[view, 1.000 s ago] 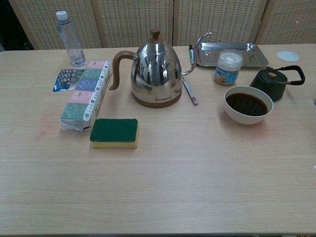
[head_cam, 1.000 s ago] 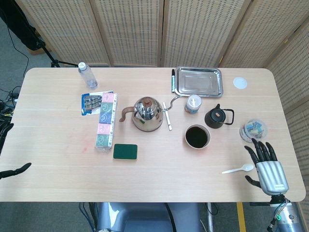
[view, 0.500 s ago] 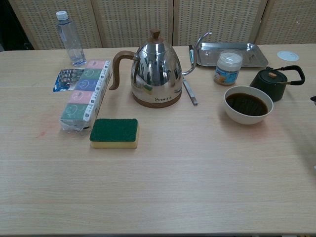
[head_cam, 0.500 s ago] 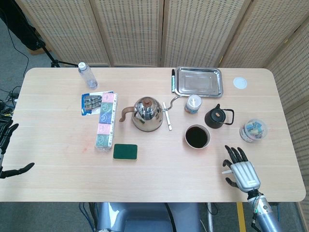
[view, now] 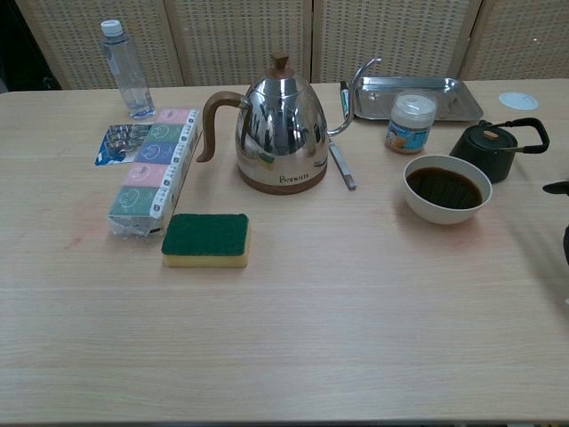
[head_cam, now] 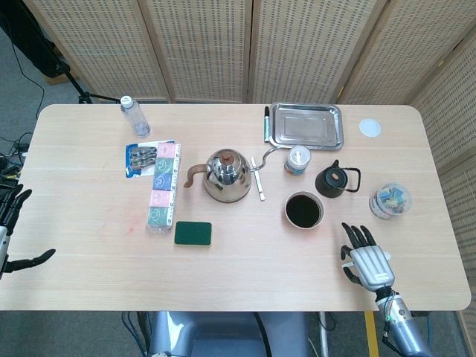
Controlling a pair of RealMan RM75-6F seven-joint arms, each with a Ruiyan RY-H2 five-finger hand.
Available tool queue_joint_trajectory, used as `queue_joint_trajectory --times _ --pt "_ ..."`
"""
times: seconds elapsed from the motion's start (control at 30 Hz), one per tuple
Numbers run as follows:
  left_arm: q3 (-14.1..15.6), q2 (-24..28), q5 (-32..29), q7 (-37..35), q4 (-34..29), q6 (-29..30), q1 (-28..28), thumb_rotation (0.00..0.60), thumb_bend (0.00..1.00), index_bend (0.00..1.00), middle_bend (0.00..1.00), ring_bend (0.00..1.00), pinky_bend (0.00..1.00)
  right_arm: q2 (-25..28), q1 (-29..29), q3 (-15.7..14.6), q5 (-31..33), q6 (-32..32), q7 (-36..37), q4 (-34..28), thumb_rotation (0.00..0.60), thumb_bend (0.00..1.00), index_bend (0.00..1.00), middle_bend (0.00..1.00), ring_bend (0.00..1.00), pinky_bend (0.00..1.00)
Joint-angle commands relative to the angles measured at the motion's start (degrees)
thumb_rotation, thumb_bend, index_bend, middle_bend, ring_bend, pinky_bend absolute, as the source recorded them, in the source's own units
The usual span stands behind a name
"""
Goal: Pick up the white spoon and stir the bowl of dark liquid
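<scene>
Bowl (head_cam: 304,210) of dark liquid: white, round and upright, filled nearly to the rim with a brown-black liquid whose surface lies flat. It stands right of the table's centre, in front of a small jar (head_cam: 298,159) and just beside a black teapot (head_cam: 335,181). The white spoon can be made out only in part, beneath the right hand in the head view.

Left hand (head_cam: 6,236): off the table's left edge, fingers spread, holding nothing.

Table (head_cam: 245,275): pale wood grain with rounded corners. From left to right it carries:
- a clear water bottle (head_cam: 134,116) near the back edge;
- a strip of coloured packets (head_cam: 162,186);
- a green sponge (head_cam: 193,233) in front of them;
- a polished steel kettle (head_cam: 227,175) with a brown handle;
- a pen (head_cam: 266,123) touching the left side of a steel tray (head_cam: 306,124);
- a clear tub (head_cam: 390,200);
- a white disc (head_cam: 370,127) at the far right corner.

Right hand (head_cam: 366,262): over the near right part of the table, in front of the bowl and apart from it. Its back faces up, its thumb and forefinger are curled toward each other, and nothing is seen in its hold.

Room: tan perforated screens (head_cam: 201,44) stand behind the table, with grey floor at the left.
</scene>
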Motion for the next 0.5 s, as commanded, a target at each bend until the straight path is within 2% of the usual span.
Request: queue_joint_trajectory --times 0.03,0.5 --pt "-0.05 -0.30 -0.27 0.84 -0.23 -0.30 -0.20 0.491 0.00 0.00 0.00 0.00 0.00 -0.17 0.20 0.09 0.36 -0.35 0.38 0.71 0.600 0.40 0.50 0.00 0.00 0.00" --pt "0.02 -0.38 -0.53 1.41 -0.44 -0.82 -0.42 0.491 0.00 0.00 0.00 0.00 0.00 -1.12 0.70 -0.43 1.49 -2.26 0.76 3.15 0.600 0.41 0.50 0.00 0.00 0.00"
